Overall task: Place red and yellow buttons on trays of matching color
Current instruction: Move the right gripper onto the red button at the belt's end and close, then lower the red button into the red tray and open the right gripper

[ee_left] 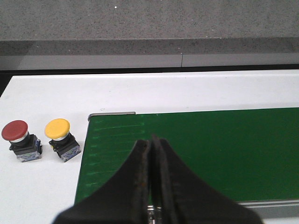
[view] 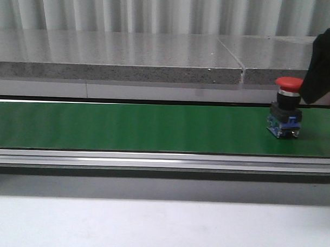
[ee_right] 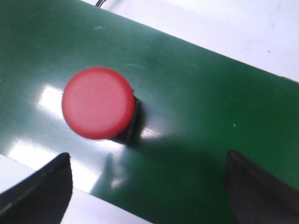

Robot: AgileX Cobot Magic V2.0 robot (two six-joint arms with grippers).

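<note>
The right gripper (ee_right: 147,186) has its black jaws spread wide, one tip in the lower left corner and the other in the lower right corner of the right wrist view, with nothing between them. A red mushroom-head push button (ee_right: 99,102) stands upright on the green conveyor belt (ee_right: 196,116) left of centre in that view, above the gap between the jaws and apart from both tips. In the front view the same button (view: 286,109), with its black body and blue base, sits at the right end of the green belt (view: 127,126), and the dark mass of the right arm (view: 324,64) hangs just beside and above it at the right edge of the frame.

The left gripper (ee_left: 152,177) has its black jaws pressed together at the bottom centre of the left wrist view, holding nothing, over the near edge of the green belt (ee_left: 210,154). In the left part of that view, on the white table (ee_left: 46,107), a second red mushroom-head push button (ee_left: 18,140) and a yellow mushroom-head push button (ee_left: 60,139) stand upright just beside each other, the red one nearer the left edge, both off the belt. A grey speckled stone ledge (view: 118,59) runs across the upper part of the front view behind the belt.
</note>
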